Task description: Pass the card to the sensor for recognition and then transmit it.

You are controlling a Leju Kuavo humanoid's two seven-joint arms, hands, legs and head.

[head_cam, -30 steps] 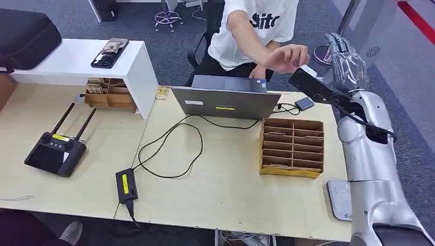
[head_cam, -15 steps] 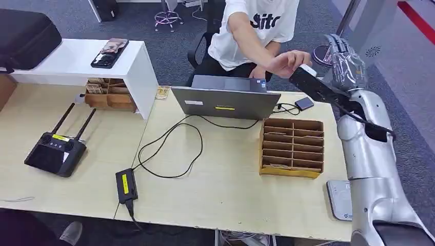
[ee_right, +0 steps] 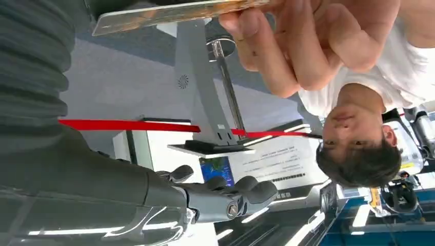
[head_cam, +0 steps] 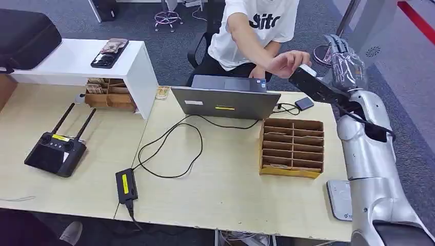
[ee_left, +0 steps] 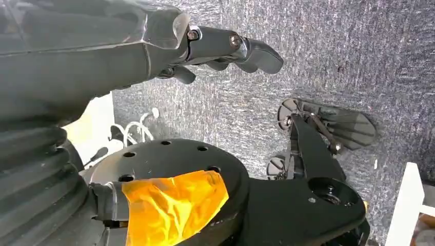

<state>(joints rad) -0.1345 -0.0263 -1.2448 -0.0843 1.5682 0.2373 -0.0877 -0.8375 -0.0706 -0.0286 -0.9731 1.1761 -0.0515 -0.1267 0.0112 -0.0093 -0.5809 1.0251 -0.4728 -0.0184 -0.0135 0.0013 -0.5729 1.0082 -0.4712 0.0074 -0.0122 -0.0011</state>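
One thin, stiff, pale rectangular card (ee_right: 174,11) is sitting between your raised right hand (head_cam: 344,64) and the seated person's hand (head_cam: 285,60), which is pinching its far end. It looks light and slick, so grip flat faces near the edge. Your left hand (ee_left: 225,48) is hanging empty, fingers loosely apart.

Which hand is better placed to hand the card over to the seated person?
Right. The right hand is raised beside the person's hand, which already touches the thin tan card; the left hand hangs over carpet.
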